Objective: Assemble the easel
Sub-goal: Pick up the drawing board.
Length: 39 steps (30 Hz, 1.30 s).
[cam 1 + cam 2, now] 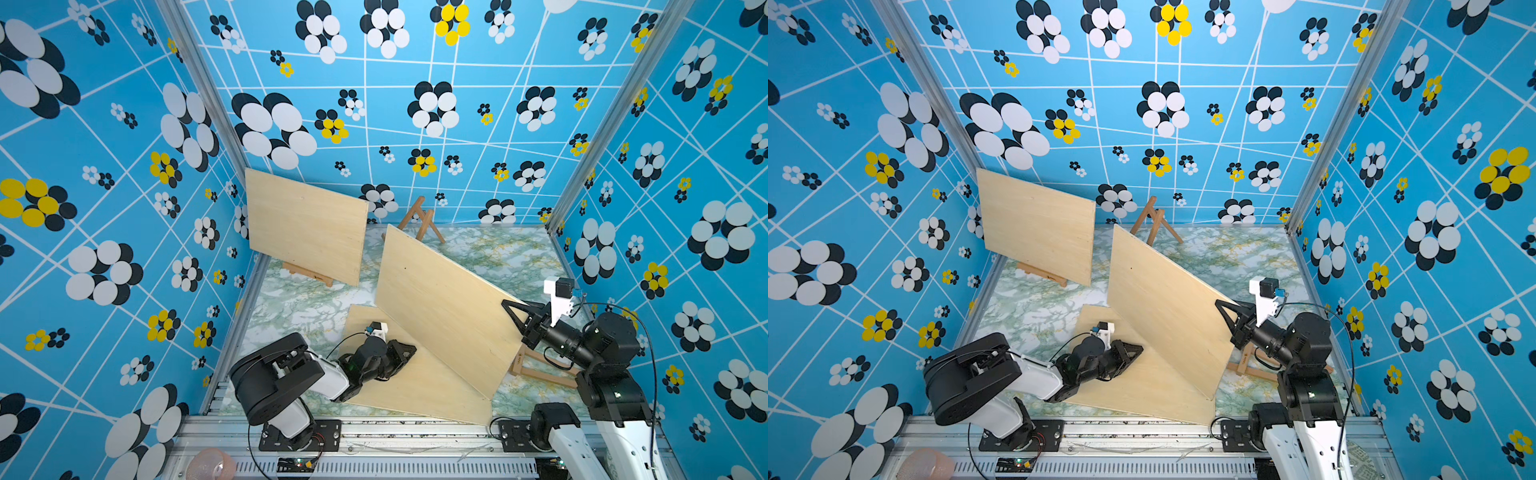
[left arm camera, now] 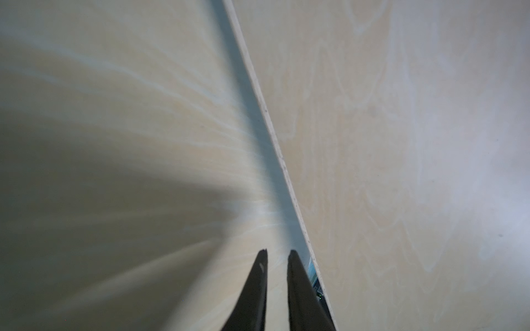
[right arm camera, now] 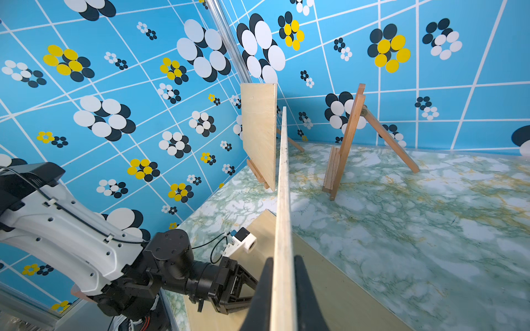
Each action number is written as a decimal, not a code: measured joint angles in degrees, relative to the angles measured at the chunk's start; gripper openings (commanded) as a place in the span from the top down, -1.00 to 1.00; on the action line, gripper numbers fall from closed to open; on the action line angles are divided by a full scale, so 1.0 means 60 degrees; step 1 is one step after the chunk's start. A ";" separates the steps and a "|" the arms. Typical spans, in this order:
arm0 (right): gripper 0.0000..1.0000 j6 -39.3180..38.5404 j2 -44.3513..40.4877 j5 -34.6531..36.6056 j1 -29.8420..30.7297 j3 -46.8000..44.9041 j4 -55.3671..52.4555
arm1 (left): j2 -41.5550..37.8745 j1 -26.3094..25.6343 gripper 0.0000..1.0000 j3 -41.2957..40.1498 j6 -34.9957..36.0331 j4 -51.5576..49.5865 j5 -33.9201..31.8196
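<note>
Three pale plywood panels are present. My right gripper [image 3: 283, 259] is clamped on one edge of the large tilted plywood board [image 1: 436, 307] at centre frame. I cannot tell whether its low corner touches the flat plywood board [image 1: 415, 390] lying at lower centre. My left gripper [image 2: 277, 252] sits over that flat board, jaws nearly together with a thin empty gap, holding nothing.

Risk, in my judgement: a one-edge pinch on so wide a panel may let it pivot or slip. A swing could topple the empty brown wooden A-frame easel [image 1: 419, 220] at upper centre, or strike my left arm.

The third plywood board [image 1: 303, 224] rests on an easel, upper left.

Surface: glossy green-and-white marbled tabletop [image 1: 498, 253], probably slick. Room: blue flower-patterned walls [image 1: 374, 124], close on three sides.
</note>
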 measured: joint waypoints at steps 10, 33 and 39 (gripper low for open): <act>1.00 0.0299 0.0124 0.0171 0.0015 0.0073 -0.0011 | 0.0572 -0.0189 0.84 0.0004 -0.0331 0.0382 -0.0448; 1.00 0.1869 -0.0368 0.1162 0.0018 0.0495 -0.0867 | 0.3446 -0.0922 0.88 0.0973 -0.0572 0.4149 -0.1628; 1.00 0.1967 -0.0382 0.0991 0.0018 0.0535 -0.0572 | 0.3446 -0.0922 0.90 0.1344 -0.0080 0.3792 -0.1657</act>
